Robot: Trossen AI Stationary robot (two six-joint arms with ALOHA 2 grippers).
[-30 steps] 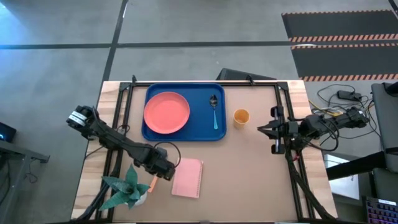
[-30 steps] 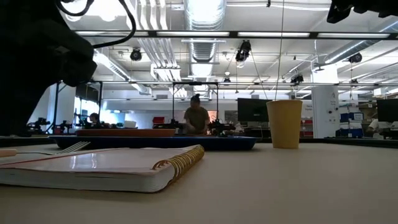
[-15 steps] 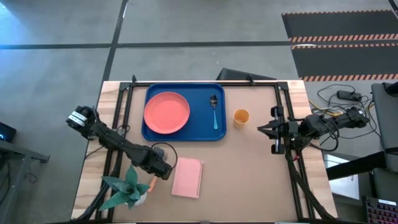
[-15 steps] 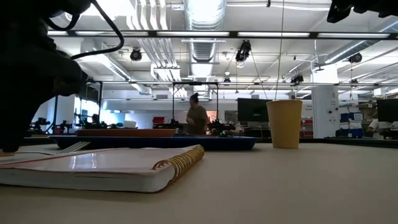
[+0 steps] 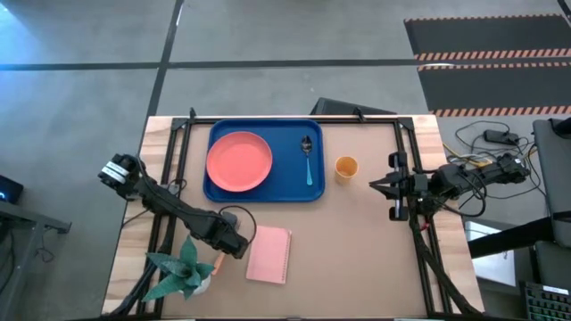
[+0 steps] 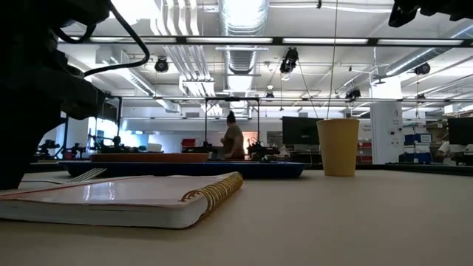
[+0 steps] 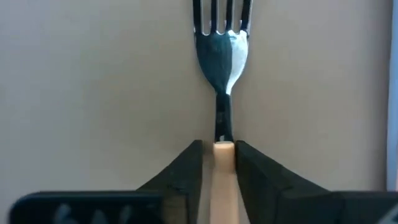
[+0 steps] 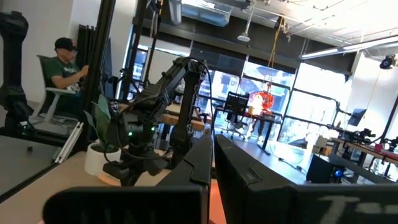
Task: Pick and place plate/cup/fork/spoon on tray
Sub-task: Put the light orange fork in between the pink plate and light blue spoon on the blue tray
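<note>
High view shows the tray (image 5: 265, 160) already carrying the plate (image 5: 239, 161) and the spoon (image 5: 308, 160), while the cup (image 5: 345, 168) stands on bare table just off the tray's edge, on the side toward the right gripper (image 5: 378, 186), which waits well apart from it with its fingers nearly pressed together and empty. Over the last second the left arm has shifted only slightly at its wrist, settling low beside the pink notebook (image 5: 268, 254) and the potted plant (image 5: 183, 270). In the left wrist view the left gripper (image 7: 218, 163) now has its two fingers (image 7: 187, 168) narrowed around the orange-pink handle of the fork (image 7: 221, 46), the tines reaching out ahead of the fingertips and lying flat on the table. That suggests the grasp is being made and the lift toward the tray comes next, with fork and cup the two pieces left
</note>
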